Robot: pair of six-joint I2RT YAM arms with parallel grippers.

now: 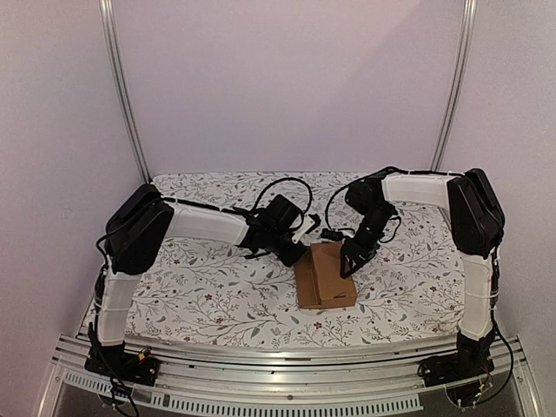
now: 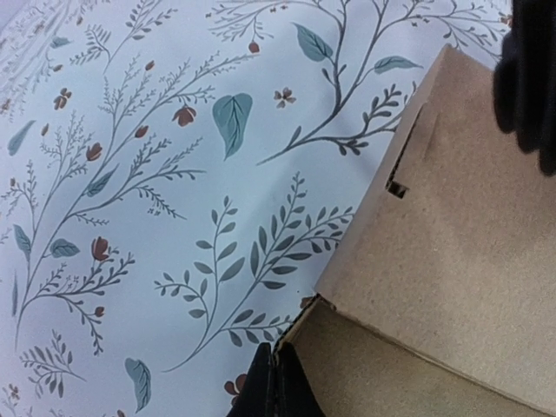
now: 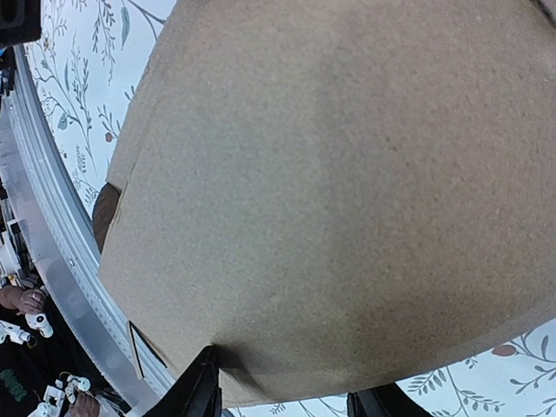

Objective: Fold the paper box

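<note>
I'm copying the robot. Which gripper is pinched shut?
The left gripper: its fingers touch, beside the paper box; the right gripper is spread open.

Floral-print tablecloth [image 1: 200, 295], aluminium rail [image 1: 287, 382] along near edge, two metal posts [image 1: 122, 87], pale wall [image 1: 287, 87]

Plain pale walls [image 1: 287, 78] and metal posts [image 1: 122, 87] back a floral-clothed table [image 1: 200, 304].

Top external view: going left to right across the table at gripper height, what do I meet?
Left arm's black elbow → left gripper → plain brown cardboard paper box → right gripper → right arm's black elbow.
</note>
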